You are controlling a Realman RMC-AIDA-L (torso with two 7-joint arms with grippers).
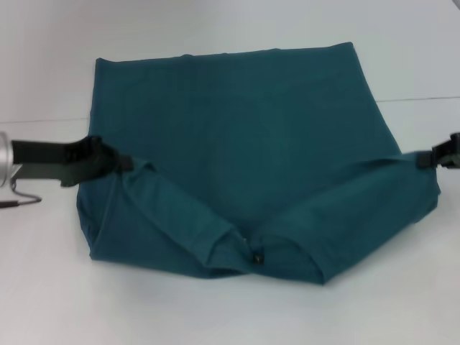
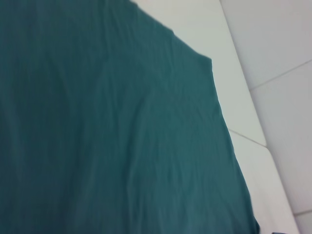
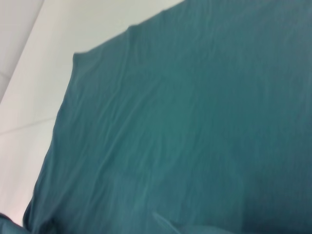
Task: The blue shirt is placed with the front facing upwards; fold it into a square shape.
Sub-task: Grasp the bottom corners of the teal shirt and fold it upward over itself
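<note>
The blue shirt (image 1: pixel 237 151) lies in the middle of the white desk (image 1: pixel 57 302), with its plain side up. No letters show. Its far edge is straight and flat. Its near part is folded in, with two flaps that meet at a small dark spot (image 1: pixel 256 257) close to the near edge.

The left pincer (image 1: pixel 108 159) is at the shirt's left edge and is clenched on the cloth there. The right pincer (image 1: pixel 438 155) is at the shirt's right edge and grips a fold of the cloth, pulled tight.

Bare desk shows all around the shirt, with the most room in front and at the left. Both wrist views show mostly blue cloth and some white desk beside its edge.
</note>
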